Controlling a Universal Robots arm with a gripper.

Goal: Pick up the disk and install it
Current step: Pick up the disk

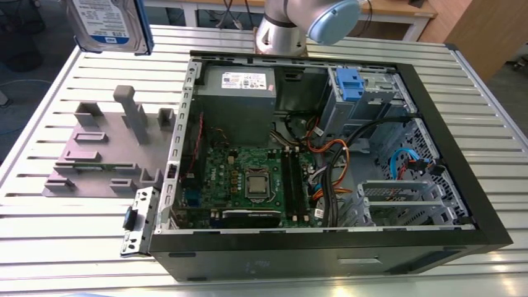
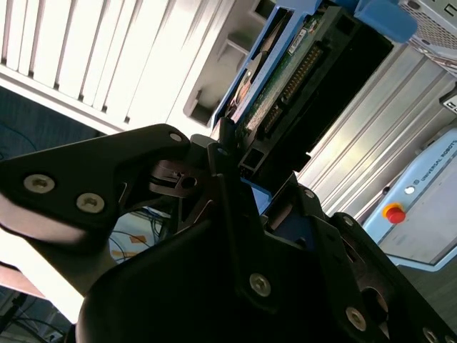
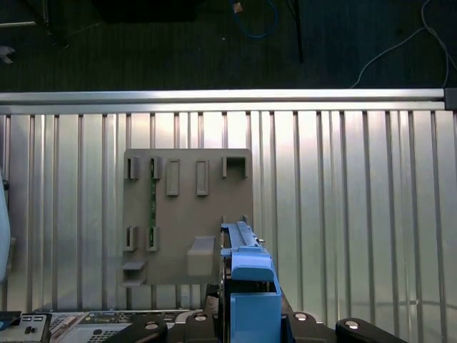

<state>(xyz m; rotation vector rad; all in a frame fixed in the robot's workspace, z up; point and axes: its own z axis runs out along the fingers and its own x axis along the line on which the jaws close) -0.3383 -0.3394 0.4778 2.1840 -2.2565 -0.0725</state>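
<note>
Flat silver-metal disk (image 1: 107, 25), blue-railed: black gripper (image 2: 239, 168), fingers closed on its edge; held on edge, well above grey slotted plastic holder (image 1: 99, 151), presumably to clear its posts.

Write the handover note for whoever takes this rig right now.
Gripper: shut on the disk, clamped at one end.
Disk: held in the air at the upper part of the exterior view's left, clear of the table and the grey slotted holder.
Done: pickup.
Left: installation. The disk is not yet in the open computer case; the drive bay with its blue bracket sits at the case's far corner.
</note>
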